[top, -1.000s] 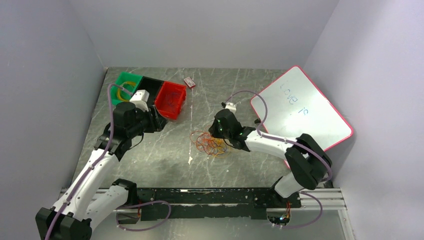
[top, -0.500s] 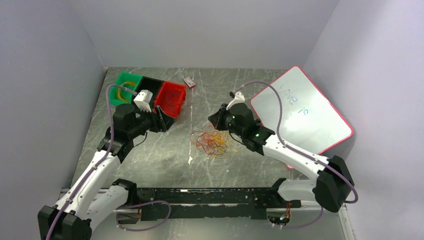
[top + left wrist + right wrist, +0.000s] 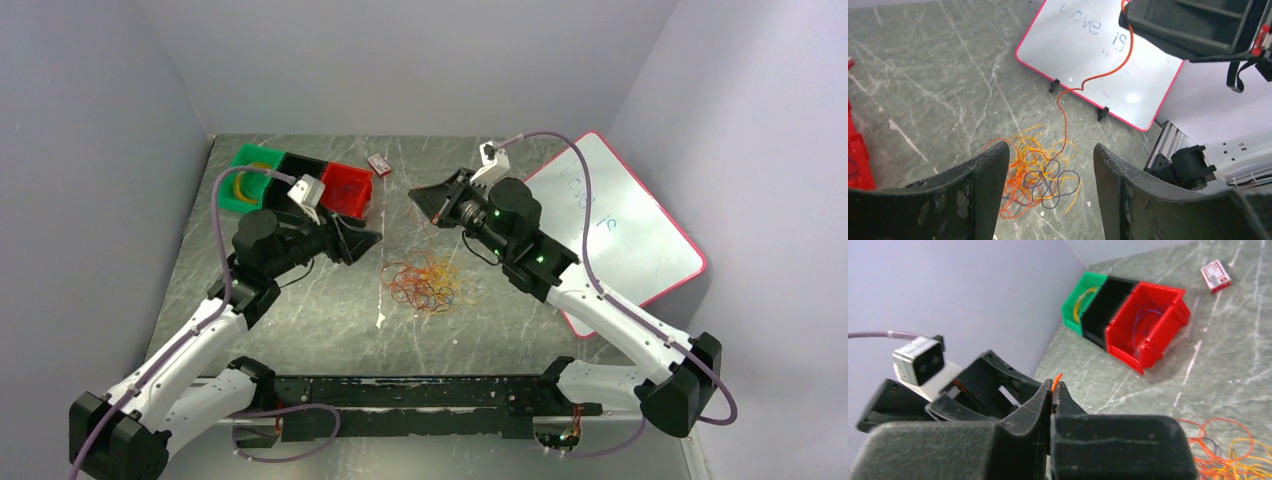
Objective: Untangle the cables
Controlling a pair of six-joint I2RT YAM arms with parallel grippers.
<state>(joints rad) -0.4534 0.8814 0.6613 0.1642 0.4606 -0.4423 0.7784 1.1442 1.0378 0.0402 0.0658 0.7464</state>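
The right gripper (image 3: 1052,390) pinches one orange cable (image 3: 1083,82) in its closed jaws, and the strand trails down to the tangled cables (image 3: 428,285) below it. The left gripper (image 3: 1050,155) stands wide and empty, with those cables ahead of its fingertips.

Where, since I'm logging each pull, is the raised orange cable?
Left wrist view, upper right: the orange cable hangs from the shut right gripper down into the tangled pile, crossing the whiteboard.
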